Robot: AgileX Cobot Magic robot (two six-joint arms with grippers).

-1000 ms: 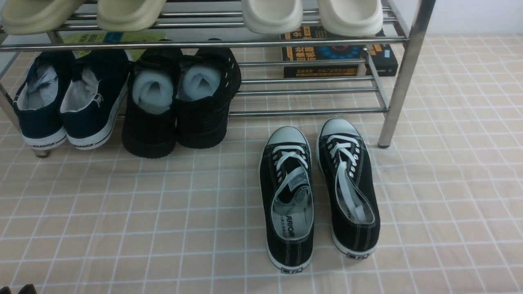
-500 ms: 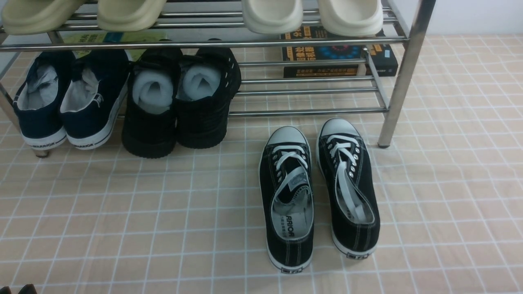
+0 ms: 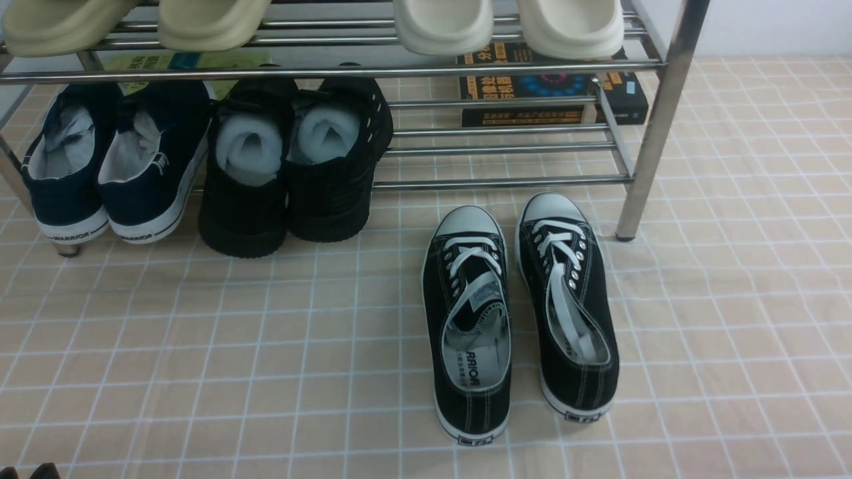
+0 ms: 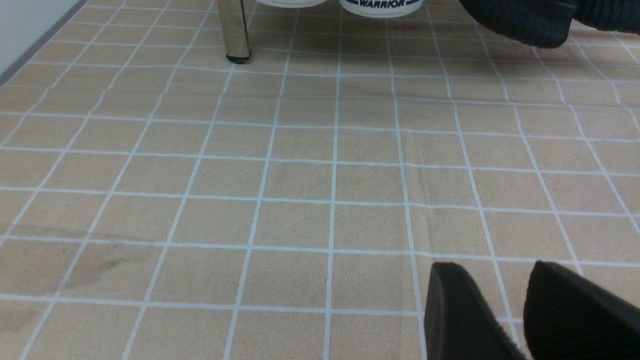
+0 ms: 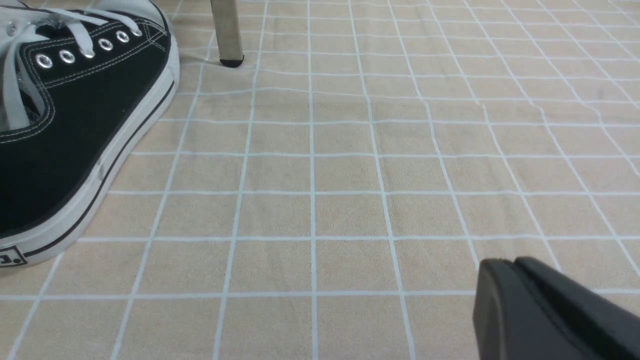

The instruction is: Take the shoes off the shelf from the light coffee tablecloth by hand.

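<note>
The shoes, a pair of black canvas sneakers with white laces, lie side by side on the light coffee tablecloth (image 3: 200, 346), one (image 3: 469, 319) beside the other (image 3: 566, 299). Their toes point at the chrome shelf (image 3: 333, 70) and nothing holds them. In the right wrist view one sneaker (image 5: 65, 125) lies off to the side of my right gripper (image 5: 505, 262), which is shut and empty. My left gripper (image 4: 492, 270) hovers low over bare cloth, open, with nothing between its fingers. Its tips (image 3: 30, 472) barely show at the front view's lower left corner.
Navy sneakers (image 3: 106, 166) and black chunky shoes stuffed with white foam (image 3: 293, 166) sit on the lower tier at left. Pale slippers (image 3: 506, 23) rest on the upper tier. A dark book (image 3: 552, 90) lies behind the rack. The rack's front right leg (image 3: 655, 126) stands near the pair.
</note>
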